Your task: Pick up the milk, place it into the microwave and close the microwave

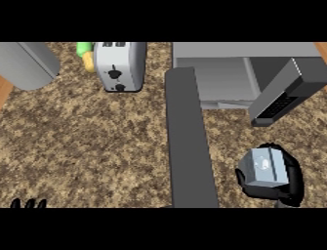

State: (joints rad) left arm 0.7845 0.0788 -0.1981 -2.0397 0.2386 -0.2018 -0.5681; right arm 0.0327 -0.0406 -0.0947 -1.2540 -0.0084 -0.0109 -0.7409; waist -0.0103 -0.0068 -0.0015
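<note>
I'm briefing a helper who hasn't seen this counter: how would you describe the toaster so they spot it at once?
Start at the open microwave along the speckled counter's far edge, then look left past its swung-out door. The toaster stands there, a silver box with dark knobs on its near face. A green and yellow item sits just to its left, and nothing else nearby has knobs.

no readable text, labels, numbers or signs

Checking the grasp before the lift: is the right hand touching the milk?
Touching. The head view shows the right hand with black fingers curled round the milk.
</note>
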